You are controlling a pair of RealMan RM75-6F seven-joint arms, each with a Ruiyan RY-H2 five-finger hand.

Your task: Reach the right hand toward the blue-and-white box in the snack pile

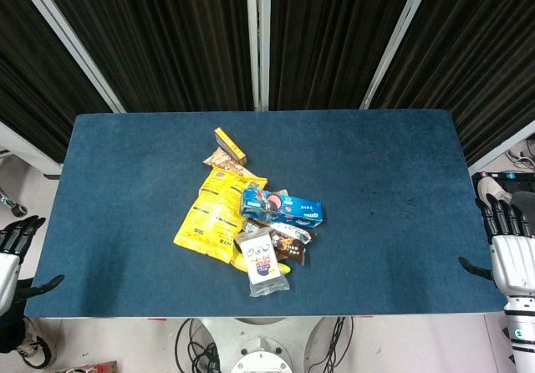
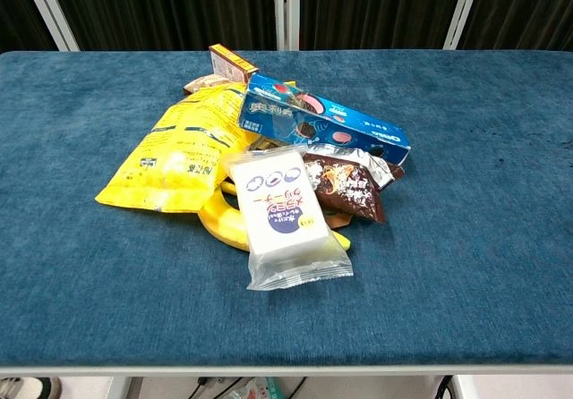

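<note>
The blue-and-white box (image 1: 282, 206) (image 2: 322, 120) lies across the top of the snack pile at the middle of the table, its long side running left to right. My right hand (image 1: 506, 229) hangs off the table's right edge, far from the box, fingers extended and apart, holding nothing. My left hand (image 1: 17, 247) sits off the left edge, fingers spread and empty. Neither hand appears in the chest view.
Around the box lie a big yellow bag (image 1: 216, 217) (image 2: 183, 153), a white-and-purple packet (image 1: 264, 262) (image 2: 281, 214), a brown wrapper (image 1: 292, 241) (image 2: 349, 182), a small yellow-and-red box (image 1: 229, 144) (image 2: 232, 61) and a banana (image 2: 224, 224). The blue table top (image 1: 393, 189) stretches between pile and right hand.
</note>
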